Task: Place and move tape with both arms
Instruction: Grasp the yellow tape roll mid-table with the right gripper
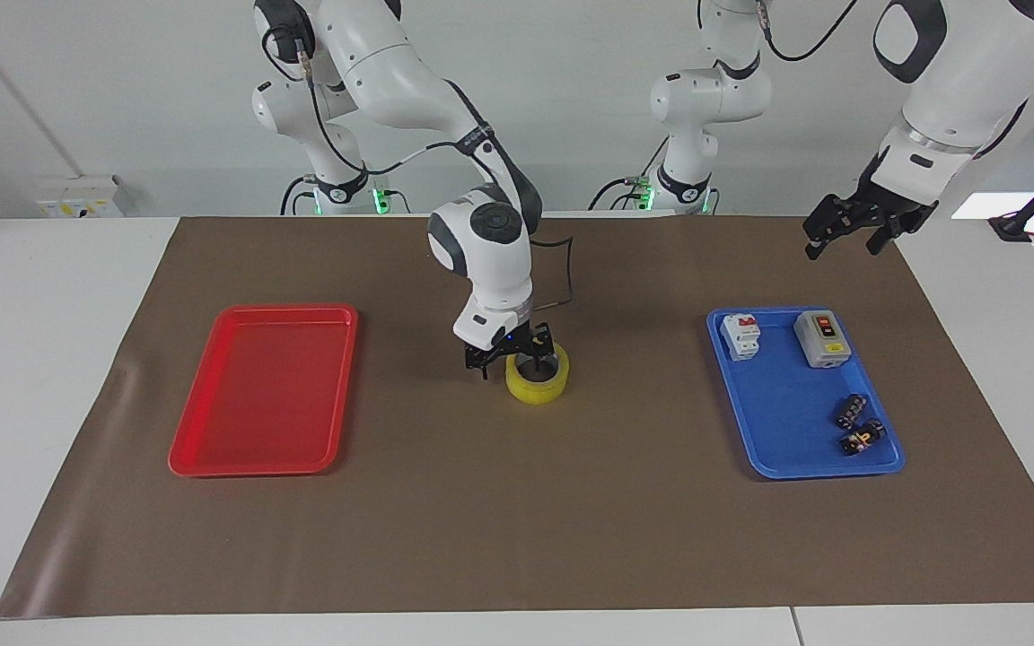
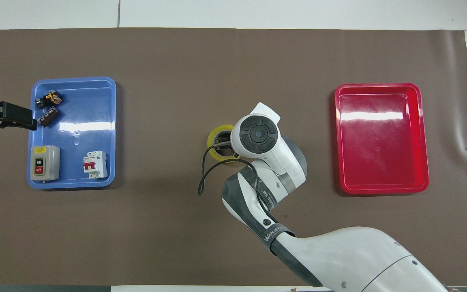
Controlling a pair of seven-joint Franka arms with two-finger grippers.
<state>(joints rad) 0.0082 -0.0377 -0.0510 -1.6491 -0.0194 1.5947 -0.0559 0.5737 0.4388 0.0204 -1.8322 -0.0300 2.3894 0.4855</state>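
The yellow tape roll (image 1: 539, 388) lies flat at the middle of the brown mat, and its rim also shows in the overhead view (image 2: 210, 142). My right gripper (image 1: 510, 366) is down at the tape and open. One finger stands inside the pale core and the other outside the wall on the side toward the right arm's end. In the overhead view the right arm's wrist covers the right part of the roll and most of the right gripper (image 2: 223, 142). My left gripper (image 1: 849, 235) is open and empty, up in the air at the left arm's end, beside the blue tray (image 1: 786, 404).
The blue tray (image 2: 79, 113) holds a grey switch box (image 1: 822, 339), a white breaker (image 1: 740, 336) and small black parts (image 1: 854, 422). A red tray (image 1: 257, 395) lies at the right arm's end. A black cable (image 2: 203, 174) loops off the right wrist.
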